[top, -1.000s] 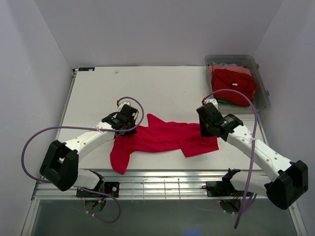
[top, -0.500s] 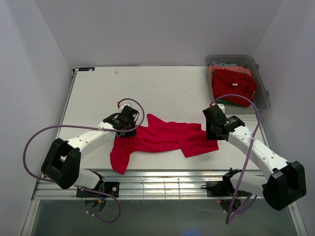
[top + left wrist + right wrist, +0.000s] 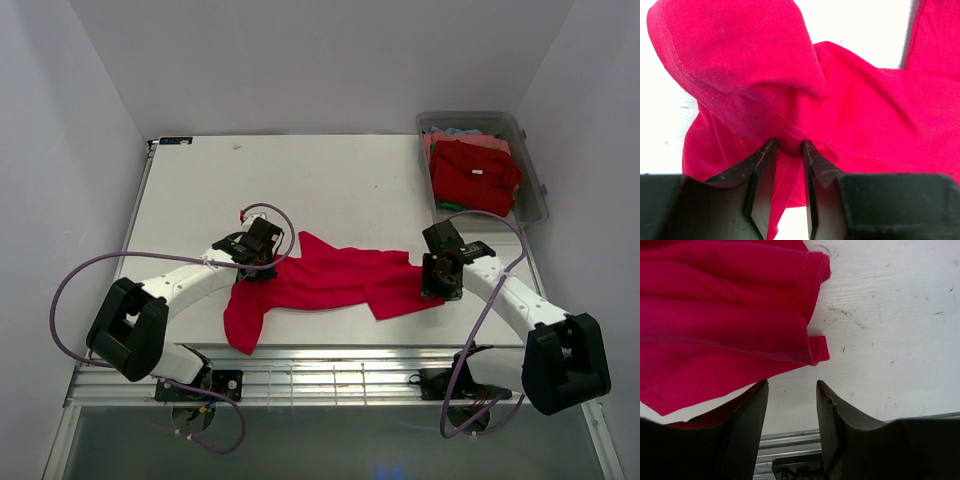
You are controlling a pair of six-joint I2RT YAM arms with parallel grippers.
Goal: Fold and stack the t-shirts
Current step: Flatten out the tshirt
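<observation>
A crimson-red t-shirt [image 3: 330, 280] lies crumpled and partly spread near the table's front edge. My left gripper [image 3: 262, 262] is at the shirt's upper left corner. In the left wrist view its jaws [image 3: 787, 145] stand narrow, with a raised fold of the red t-shirt [image 3: 865, 115] not yet pinched between the tips. My right gripper [image 3: 440, 285] is at the shirt's right edge. In the right wrist view it [image 3: 791, 385] stands open over bare table, just short of the t-shirt's hemmed corner [image 3: 715, 330], with nothing between its fingers.
A clear plastic bin [image 3: 530, 180] at the back right holds a pile of red shirts [image 3: 472, 172] with light blue and green cloth under them. The white table [image 3: 330, 180] stretches behind the shirt. A metal rail [image 3: 330, 375] runs along the front edge.
The right gripper has come down toward the table at the shirt's right edge and opened a little. The left gripper has narrowed slightly on the cloth. The shirt has not shifted.
</observation>
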